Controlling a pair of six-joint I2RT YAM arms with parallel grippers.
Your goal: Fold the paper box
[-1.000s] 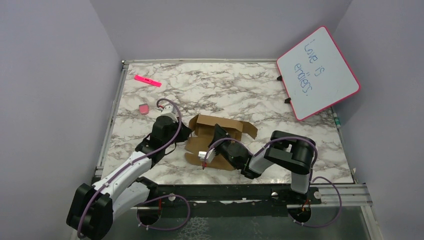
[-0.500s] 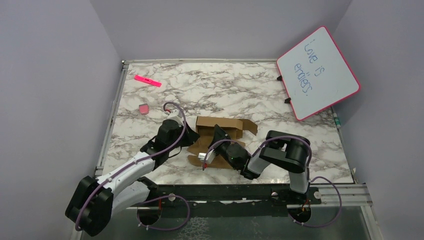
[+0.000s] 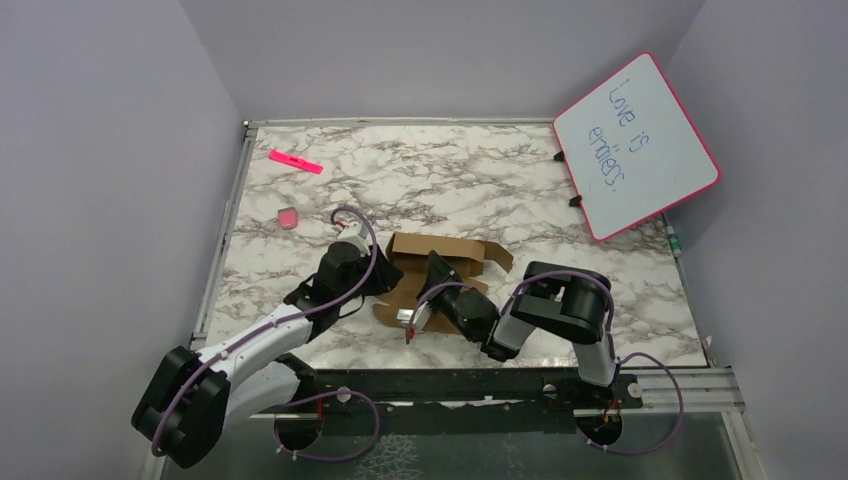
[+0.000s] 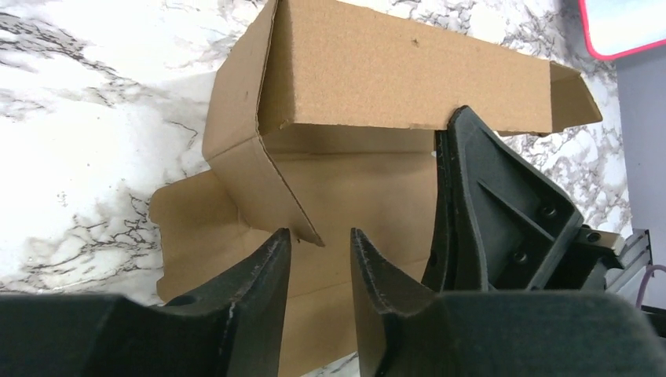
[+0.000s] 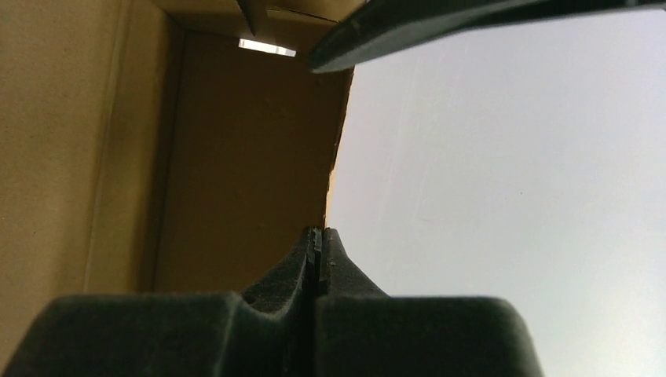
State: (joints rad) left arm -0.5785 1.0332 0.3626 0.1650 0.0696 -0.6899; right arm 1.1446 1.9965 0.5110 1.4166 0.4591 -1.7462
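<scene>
The paper box (image 3: 452, 247) is brown cardboard, partly folded, with raised walls and loose flaps, between the two arms. In the left wrist view the box (image 4: 377, 71) has its back wall up and a side flap bent inward. My left gripper (image 4: 320, 234) is open at the box's left end, and that flap's corner lies at its fingertips, not pinched. In the top view the left gripper (image 3: 378, 280) touches the left side. My right gripper (image 5: 320, 230) is shut on the edge of an upright box wall (image 5: 236, 157). It stands inside the box (image 3: 436, 266) and also shows in the left wrist view (image 4: 487, 196).
A pink-framed whiteboard (image 3: 635, 145) leans at the back right. A pink marker (image 3: 295, 161) and a pink eraser (image 3: 287, 217) lie at the back left. The marble table (image 3: 480, 180) ends in metal rails at the left and near edges.
My left gripper has moved right, up to the box's left end. The left flap has folded inward and the box looks narrower. The right gripper has kept its hold and moved slightly down.
</scene>
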